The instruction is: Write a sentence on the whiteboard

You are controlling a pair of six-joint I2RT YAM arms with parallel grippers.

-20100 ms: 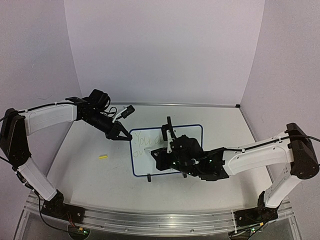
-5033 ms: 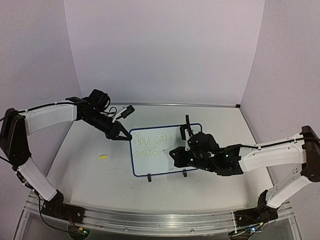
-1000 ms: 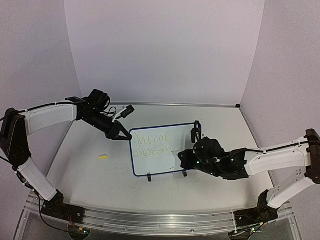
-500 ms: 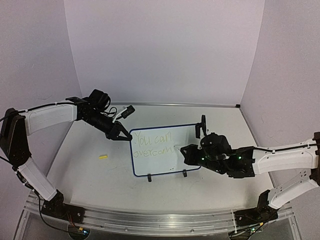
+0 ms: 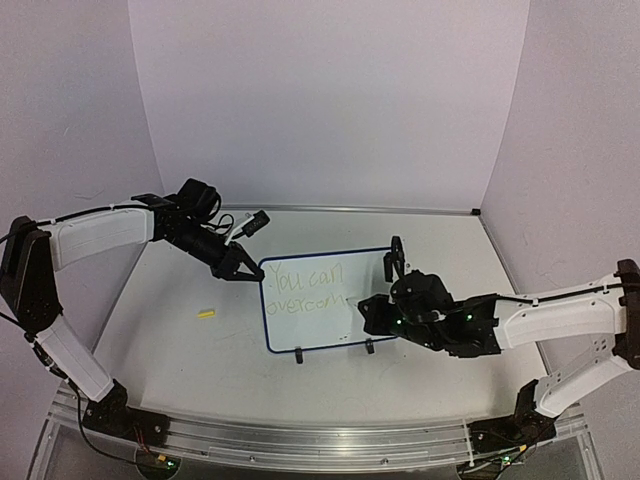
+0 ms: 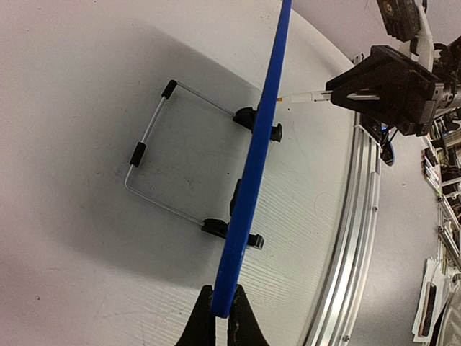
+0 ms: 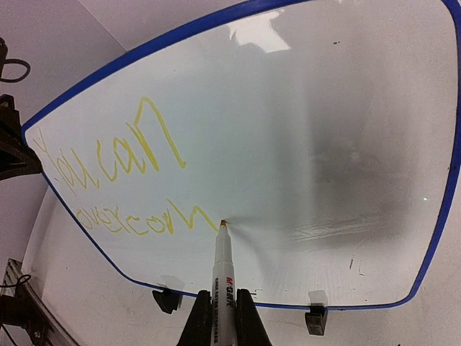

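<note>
The whiteboard stands tilted on the table, blue-framed, and fills the right wrist view. The sentence reads "You can" over "overcom" in yellow. My left gripper is shut on the board's upper left corner, and the blue edge runs away from its jaws. My right gripper is shut on a white marker. The marker's tip touches the board at the end of the last yellow stroke. The marker also shows beyond the frame in the left wrist view.
A small yellow marker cap lies on the table left of the board. The board's wire stand and black feet rest on the table. An aluminium rail runs along the near edge.
My right gripper swung up and right, then came back down and left with the marker, lengthening the second line's last letter. The left arm and the board stayed still.
</note>
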